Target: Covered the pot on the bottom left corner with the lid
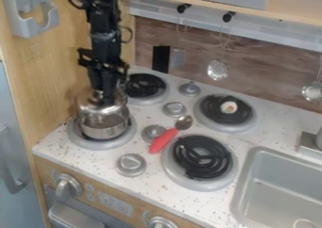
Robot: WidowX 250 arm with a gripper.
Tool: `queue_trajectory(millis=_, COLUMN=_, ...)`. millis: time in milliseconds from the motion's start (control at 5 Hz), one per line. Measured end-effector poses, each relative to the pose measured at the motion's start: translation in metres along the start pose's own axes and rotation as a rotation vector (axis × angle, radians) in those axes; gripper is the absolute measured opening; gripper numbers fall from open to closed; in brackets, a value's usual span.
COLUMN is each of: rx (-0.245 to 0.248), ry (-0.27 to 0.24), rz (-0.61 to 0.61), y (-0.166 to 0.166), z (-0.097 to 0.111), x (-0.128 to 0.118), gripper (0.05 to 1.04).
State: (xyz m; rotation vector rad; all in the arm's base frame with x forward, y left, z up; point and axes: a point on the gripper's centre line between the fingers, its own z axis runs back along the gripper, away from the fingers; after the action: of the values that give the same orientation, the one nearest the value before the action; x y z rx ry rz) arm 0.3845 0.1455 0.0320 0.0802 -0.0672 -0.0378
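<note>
The black gripper (108, 98) hangs down from the upper left, right over the metal lid (93, 107) and overlapping its top. Its lower end hides the middle of the lid, including any knob. The shiny lid is at the mouth of the silver pot (104, 129), which stands upright on the front left burner. Whether the lid's rim lies flush on the pot all the way round I cannot tell.
A spoon with a red handle (165, 140) lies between the front burners. The back right burner (225, 113) holds a small white and pinkish item. A grey sink (286, 189) is at the lower right; a wooden wall (53, 76) rises close on the left.
</note>
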Motion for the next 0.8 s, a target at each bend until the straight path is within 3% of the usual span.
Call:
queue_trajectory(millis=600, rx=-0.060, ry=0.055, rz=0.019, y=0.011, z=-0.036, x=-0.001, gripper=0.240)
queue_trajectory(millis=800, rx=-0.070, ry=0.054, rz=0.015, y=0.011, z=-0.039, x=0.004, gripper=0.240)
